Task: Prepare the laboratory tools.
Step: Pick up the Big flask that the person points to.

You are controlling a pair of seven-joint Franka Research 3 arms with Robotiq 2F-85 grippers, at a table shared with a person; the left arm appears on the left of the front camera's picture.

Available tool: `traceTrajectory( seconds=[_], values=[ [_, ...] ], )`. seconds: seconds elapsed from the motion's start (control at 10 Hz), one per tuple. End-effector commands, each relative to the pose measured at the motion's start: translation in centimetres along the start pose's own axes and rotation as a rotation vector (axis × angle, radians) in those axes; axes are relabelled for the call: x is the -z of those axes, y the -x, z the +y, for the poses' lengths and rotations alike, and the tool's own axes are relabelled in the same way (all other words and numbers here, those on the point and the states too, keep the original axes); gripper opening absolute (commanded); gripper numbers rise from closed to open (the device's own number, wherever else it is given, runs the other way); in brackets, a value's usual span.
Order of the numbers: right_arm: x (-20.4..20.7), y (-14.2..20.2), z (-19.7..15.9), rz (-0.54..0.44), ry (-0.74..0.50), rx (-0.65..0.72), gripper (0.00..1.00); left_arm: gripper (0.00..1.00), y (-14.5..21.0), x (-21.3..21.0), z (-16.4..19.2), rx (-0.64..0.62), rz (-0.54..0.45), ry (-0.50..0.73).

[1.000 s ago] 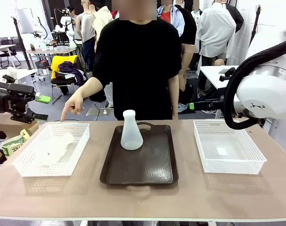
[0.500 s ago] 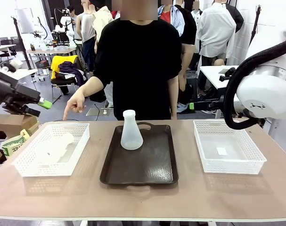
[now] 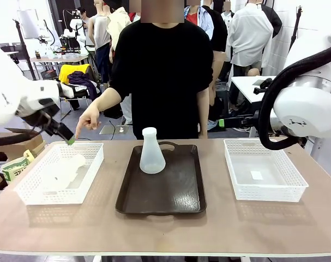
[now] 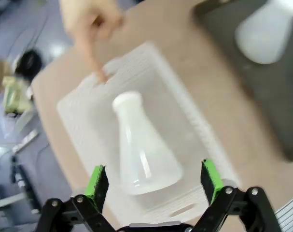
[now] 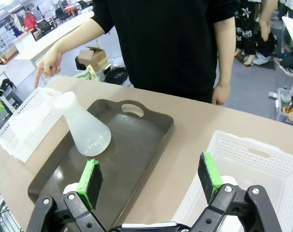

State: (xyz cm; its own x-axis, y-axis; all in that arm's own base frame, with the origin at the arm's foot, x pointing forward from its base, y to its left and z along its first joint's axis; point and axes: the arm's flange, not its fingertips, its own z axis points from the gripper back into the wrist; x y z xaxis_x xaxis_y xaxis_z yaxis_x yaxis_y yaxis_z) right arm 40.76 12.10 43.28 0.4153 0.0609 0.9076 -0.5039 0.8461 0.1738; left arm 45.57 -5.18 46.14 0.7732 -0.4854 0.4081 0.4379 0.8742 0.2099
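Note:
One translucent whitish flask [image 3: 152, 152] stands upright at the far end of the dark brown tray [image 3: 170, 196]. A second flask [image 4: 144, 150] lies on its side in the left white basket [image 3: 31, 191], seen as a pale shape [image 3: 65, 168] in the front view. My left gripper [image 3: 67, 137] hovers over that basket's far edge; in the left wrist view it [image 4: 154, 180] is open, its green pads either side of the lying flask's base from above, apart from it. My right gripper [image 5: 150, 179] is open and empty, above the table between tray and right basket. The upright flask [image 5: 86, 128] stands ahead of it.
The person stands at the far side, one hand [image 3: 88, 121] pointing a finger [image 4: 94, 65] down at the left basket's far edge. The right white basket [image 3: 263, 188] holds only a small label. The right arm's body [image 3: 304, 106] hangs above the table's right end.
My left arm has swung in from the far left and tipped downward, bringing its gripper over the left basket. The pointing hand, flasks and right arm stay put.

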Motion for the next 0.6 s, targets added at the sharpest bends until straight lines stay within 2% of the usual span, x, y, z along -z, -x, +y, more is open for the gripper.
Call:
traceTrajectory(
  seconds=[0.0, 0.2, 0.5],
  values=[
    [0.0, -0.6, -0.1, 0.020, 0.003, 0.004, 1.00, 1.00, -2.5, 1.6, 0.8, 0.020, 0.241, -0.101],
    [0.0, -0.6, -0.1, 0.020, 0.003, 0.004, 1.00, 1.00, -3.7, 3.6, 1.3, -0.001, 0.317, -0.052],
    [0.0, -0.6, -0.1, 0.020, 0.003, 0.004, 1.00, 1.00, -4.3, 5.6, 2.5, -0.053, 0.326, 0.038]
  ],
)
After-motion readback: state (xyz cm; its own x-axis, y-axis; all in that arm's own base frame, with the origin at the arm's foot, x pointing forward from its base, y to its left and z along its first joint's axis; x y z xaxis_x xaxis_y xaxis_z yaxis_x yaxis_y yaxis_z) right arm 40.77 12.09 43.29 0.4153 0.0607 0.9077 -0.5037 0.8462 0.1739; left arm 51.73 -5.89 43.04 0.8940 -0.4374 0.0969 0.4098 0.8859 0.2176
